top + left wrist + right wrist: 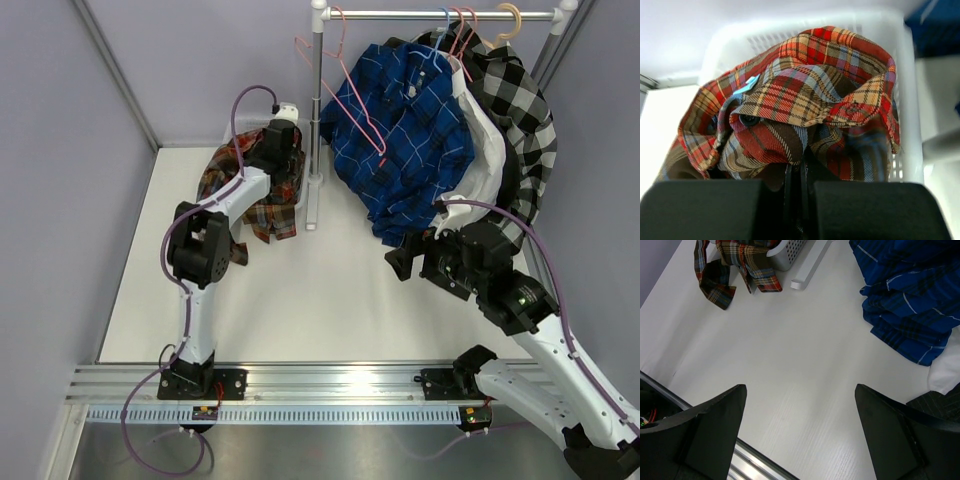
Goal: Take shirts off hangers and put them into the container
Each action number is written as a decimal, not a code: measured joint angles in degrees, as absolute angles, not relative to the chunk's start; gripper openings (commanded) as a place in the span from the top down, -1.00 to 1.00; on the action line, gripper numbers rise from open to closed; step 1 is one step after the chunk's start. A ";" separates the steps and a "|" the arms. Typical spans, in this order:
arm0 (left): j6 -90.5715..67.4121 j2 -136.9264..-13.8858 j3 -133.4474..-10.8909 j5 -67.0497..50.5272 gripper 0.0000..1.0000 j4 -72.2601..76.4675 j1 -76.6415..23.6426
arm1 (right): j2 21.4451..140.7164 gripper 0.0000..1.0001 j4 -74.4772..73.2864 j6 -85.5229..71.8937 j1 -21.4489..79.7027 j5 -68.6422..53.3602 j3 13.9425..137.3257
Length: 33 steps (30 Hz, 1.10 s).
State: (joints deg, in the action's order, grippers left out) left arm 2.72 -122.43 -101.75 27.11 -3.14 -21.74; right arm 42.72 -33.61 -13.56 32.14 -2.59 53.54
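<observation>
The left end effector (796,172), pressed together, sits against the plaid shirt (810,95) in the basket (902,65); the right end effector (800,390) hangs spread above the tabletop (790,325).

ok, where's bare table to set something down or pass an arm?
Biggest free patch: table centre, bordered by the plaid shirt spilling from the basket, the blue shirt hem, and the front rail. Narrow strip left of the left arm too. Crowded: back right, under the hanging shirts; basket full.

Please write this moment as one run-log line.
left gripper shut at plaid shirt, partly in basket | right gripper open, empty | blue shirt on rack
</observation>
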 measured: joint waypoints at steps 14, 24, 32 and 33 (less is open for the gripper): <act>-0.25 -130.87 -110.32 20.78 -0.18 -18.94 -21.04 | 43.18 -0.99 -33.63 -13.76 32.14 -2.66 53.43; -4.71 -122.39 -109.97 18.70 -0.98 -24.80 -20.18 | 41.87 -0.99 -33.61 -13.78 32.14 -2.79 53.41; -12.69 -93.89 -99.57 22.09 -0.98 -22.04 -20.47 | 39.75 -0.99 -33.56 -13.93 32.14 -4.08 53.39; -13.96 -89.93 -96.55 23.49 -0.98 -21.85 -20.45 | 39.53 -0.99 -33.52 -13.96 32.14 -4.19 53.36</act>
